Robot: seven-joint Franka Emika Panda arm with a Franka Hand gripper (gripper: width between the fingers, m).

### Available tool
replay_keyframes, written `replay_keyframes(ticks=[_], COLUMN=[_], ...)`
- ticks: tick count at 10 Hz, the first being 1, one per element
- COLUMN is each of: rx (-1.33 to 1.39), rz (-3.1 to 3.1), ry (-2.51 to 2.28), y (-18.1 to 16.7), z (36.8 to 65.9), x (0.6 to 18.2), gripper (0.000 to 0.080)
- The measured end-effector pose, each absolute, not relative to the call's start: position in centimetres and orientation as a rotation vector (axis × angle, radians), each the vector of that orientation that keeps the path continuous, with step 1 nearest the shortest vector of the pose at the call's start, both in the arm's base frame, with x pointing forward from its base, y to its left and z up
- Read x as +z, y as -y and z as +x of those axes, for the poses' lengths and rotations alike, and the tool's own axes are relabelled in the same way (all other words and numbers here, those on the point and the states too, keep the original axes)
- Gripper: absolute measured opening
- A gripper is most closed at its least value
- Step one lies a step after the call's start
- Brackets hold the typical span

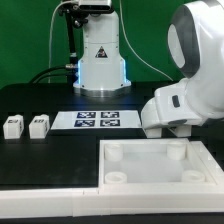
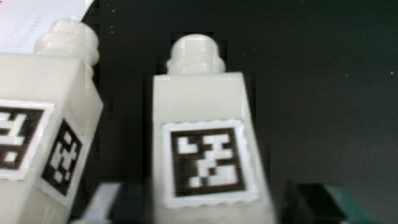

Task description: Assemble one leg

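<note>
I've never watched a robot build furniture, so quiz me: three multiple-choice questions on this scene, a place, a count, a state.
1. Where does the marker board lie? A on the tray; B on the table behind the tray; C on the floor.
2. How many legs show at the exterior view's left? A one; B two; C four.
3. The tray's visible sockets are: A empty; B filled; C covered.
B: it lies on the black table beyond the tray. B: two pegs sit side by side. A: none holds a peg.
</note>
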State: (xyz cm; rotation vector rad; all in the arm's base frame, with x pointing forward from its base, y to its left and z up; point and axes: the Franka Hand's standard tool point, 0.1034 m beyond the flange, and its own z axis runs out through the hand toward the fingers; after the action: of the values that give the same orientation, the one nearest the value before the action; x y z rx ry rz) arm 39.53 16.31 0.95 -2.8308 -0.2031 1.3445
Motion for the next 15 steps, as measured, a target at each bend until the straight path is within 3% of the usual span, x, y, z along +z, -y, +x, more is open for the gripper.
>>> replay_keyframes(ticks=[8, 12, 13, 15], rx=[1.345, 1.248, 1.056, 0.752], rz=[-2.822, -2.799, -2.869, -2.972], ry=[0.229, 0.3, 0.288, 0.261], y=[-16.0, -12.9, -12.7, -11.9], z=[39.9, 44.9, 46.9, 48.3], x=[1.4, 8.8, 9.9, 13.8], gripper=[0.029, 0.0291, 0.0291, 0.0291])
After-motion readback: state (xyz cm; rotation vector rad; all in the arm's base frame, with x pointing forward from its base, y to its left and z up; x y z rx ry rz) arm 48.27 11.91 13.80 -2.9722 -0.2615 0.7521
